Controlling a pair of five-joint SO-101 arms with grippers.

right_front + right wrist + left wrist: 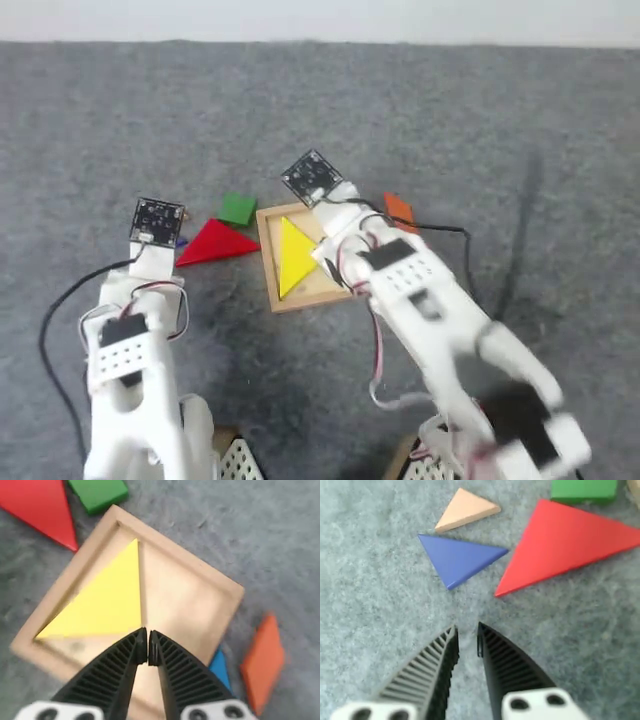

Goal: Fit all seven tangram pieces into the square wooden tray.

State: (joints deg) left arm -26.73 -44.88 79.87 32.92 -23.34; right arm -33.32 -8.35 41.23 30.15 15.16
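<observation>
One piece of seven, the yellow triangle (105,602), lies inside the wooden tray (190,562). The right gripper (148,647) hangs over the tray's free part, fingers pressed together, holding nothing. The left gripper (467,630), only a narrow gap between its fingers and also empty, hovers apart from the tray, near the blue triangle (457,557). The red triangle (565,540) lies just beside the tray. I judge it should go next: grip it, turn it, lay it against the yellow one.

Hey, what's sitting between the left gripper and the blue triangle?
Nothing: in the left wrist view, just bare grey carpet separates the left gripper from the blue triangle.
</observation>
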